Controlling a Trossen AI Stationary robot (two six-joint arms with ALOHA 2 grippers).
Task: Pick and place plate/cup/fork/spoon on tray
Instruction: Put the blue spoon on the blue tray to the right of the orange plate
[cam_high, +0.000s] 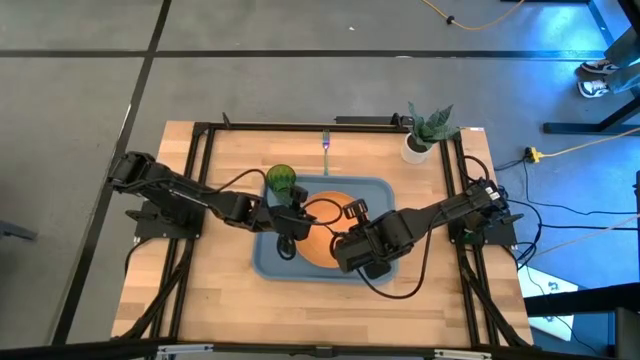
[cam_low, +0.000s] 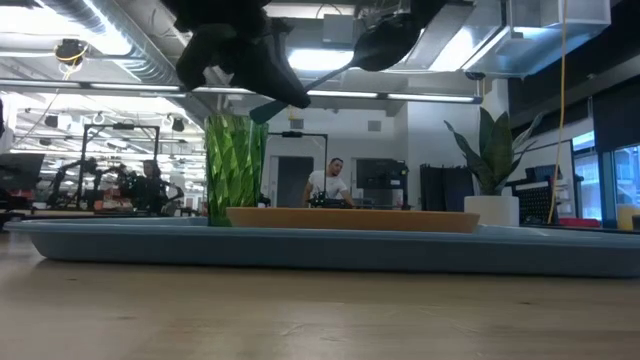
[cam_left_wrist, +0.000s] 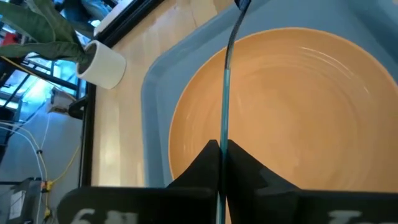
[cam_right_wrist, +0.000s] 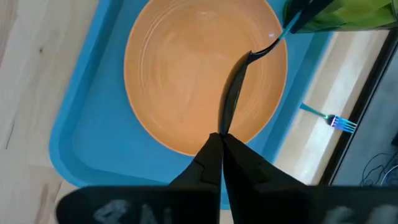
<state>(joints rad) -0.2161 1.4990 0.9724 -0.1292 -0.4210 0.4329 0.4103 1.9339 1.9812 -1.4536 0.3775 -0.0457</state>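
Plate (cam_high: 322, 240) and cup (cam_high: 281, 181) sat on tray (cam_high: 398, 190). Spoon (cam_right_wrist: 233, 93) hung over the plate, pinched by both left gripper (cam_left_wrist: 221, 149) and right gripper (cam_right_wrist: 219, 138). Fork (cam_high: 326, 145) lay on table, outstanding.

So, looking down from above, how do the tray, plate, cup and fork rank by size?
From the overhead view:
1. Tray, largest.
2. Plate, partly hidden by the arms.
3 and 4. Cup and fork: unsure. The cup is wider, the fork thin but about as long.
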